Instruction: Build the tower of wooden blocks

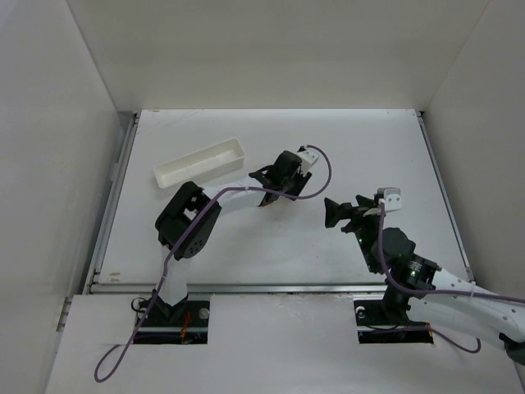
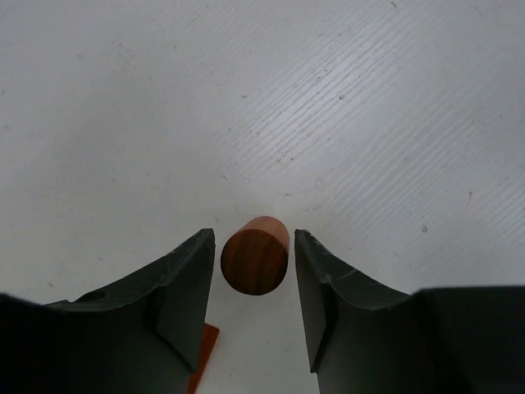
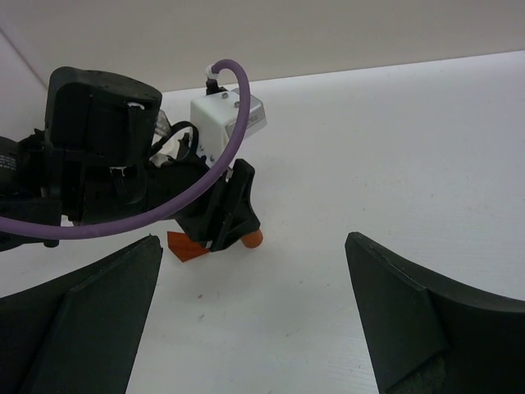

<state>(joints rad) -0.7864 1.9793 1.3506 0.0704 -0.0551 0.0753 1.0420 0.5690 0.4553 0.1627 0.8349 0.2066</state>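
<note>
A small brown wooden cylinder (image 2: 255, 261) rests on the white table, its round end facing the left wrist camera. My left gripper (image 2: 253, 240) is open and straddles it, with a thin gap on each side. A flat orange wood piece (image 2: 203, 358) shows partly under the left finger. In the right wrist view the cylinder (image 3: 253, 239) and the orange piece (image 3: 184, 245) peek out beneath the left gripper's fingers (image 3: 223, 209). In the top view the left gripper (image 1: 267, 195) covers the blocks. My right gripper (image 1: 332, 212) is open and empty, to the right of them. No stacked tower shows.
A long white tray (image 1: 201, 162) lies at the back left, just behind the left arm. White walls enclose the table (image 1: 369, 156) on the left, back and right. A purple cable (image 3: 176, 197) loops over the left wrist.
</note>
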